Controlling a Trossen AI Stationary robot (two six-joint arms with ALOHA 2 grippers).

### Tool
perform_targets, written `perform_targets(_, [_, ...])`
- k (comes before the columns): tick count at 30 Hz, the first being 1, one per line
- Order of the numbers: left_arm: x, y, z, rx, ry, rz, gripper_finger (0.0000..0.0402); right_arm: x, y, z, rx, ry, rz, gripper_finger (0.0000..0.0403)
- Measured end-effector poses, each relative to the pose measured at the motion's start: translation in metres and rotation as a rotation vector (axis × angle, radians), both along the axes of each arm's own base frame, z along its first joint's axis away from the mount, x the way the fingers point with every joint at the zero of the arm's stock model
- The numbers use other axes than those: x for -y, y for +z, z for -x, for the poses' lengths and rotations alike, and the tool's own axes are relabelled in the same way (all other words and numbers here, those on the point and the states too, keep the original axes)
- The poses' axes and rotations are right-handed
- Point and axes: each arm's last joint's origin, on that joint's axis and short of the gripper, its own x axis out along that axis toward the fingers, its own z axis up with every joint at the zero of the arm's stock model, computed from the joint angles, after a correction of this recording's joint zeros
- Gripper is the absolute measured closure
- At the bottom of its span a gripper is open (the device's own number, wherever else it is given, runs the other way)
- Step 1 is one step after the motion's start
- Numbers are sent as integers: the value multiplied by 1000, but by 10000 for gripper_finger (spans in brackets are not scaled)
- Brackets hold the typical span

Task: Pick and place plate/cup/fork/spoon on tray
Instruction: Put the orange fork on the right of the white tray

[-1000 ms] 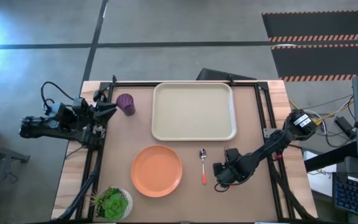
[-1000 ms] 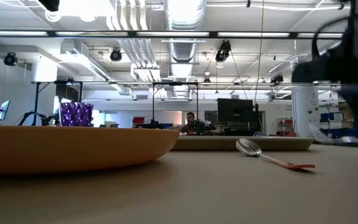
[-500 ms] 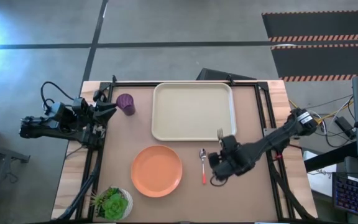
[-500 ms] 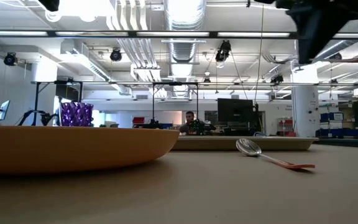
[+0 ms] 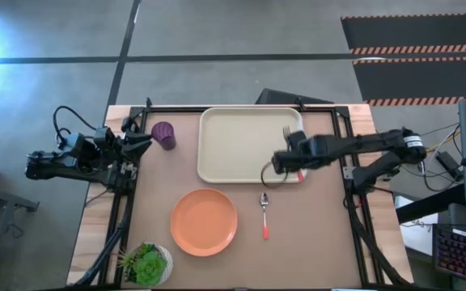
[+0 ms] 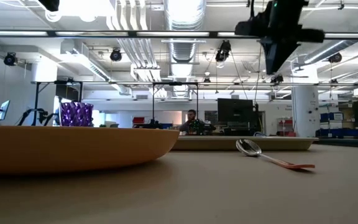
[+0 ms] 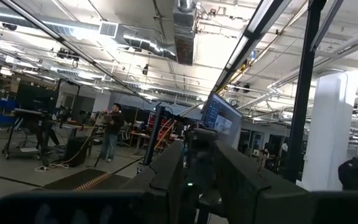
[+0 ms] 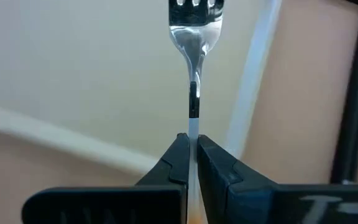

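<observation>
My right gripper [image 5: 289, 148] hangs over the right part of the cream tray [image 5: 241, 145], shut on the fork [image 5: 286, 132]. The fork's silver tines [image 8: 194, 12] stick out past the fingertips. The spoon [image 5: 264, 214] lies on the table in front of the tray, with the orange plate [image 5: 204, 221] to its left. The purple cup [image 5: 164, 135] stands left of the tray. My left gripper [image 5: 141, 137] waits at the table's left edge, beside the cup. My right gripper pinches the fork's thin metal neck [image 8: 193, 124] between its two fingertips [image 8: 179, 152]; the handle behind them is mostly hidden. The fork lies across the fingers, which slant down from the table's right. It is lifted clear above the tray, tines toward the far edge.
A white pot with a green plant [image 5: 146, 263] stands at the near left corner. Black frame rails [image 5: 124, 218] run along the table's left and right sides. In the low view the plate [image 6: 73, 148] fills the near left and the spoon [image 6: 272, 158] lies right of it.
My right gripper has risen from the table right of the spoon and travelled toward the far edge to above the tray's right part, turning as it went. It stays shut on the fork, which has been lifted clear of the table.
</observation>
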Motion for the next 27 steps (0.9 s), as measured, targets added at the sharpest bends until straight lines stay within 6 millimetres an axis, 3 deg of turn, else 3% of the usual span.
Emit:
perform_targets(5, [0, 0, 0, 0, 0, 0, 329, 34, -17, -1, 72, 31, -18, 395])
perform_targets(12, [0, 0, 0, 4, -10, 22, 329, 65, -63, 9, 60, 27, -120, 395])
perform_targets(18, [0, -1, 0, -11, -13, 28, 329, 76, -92, 23, 42, -31, -150, 395])
perform_targets(27, [0, -2, 0, -11, -13, 29, 329, 79, -112, 26, 140, -104, -149, 395])
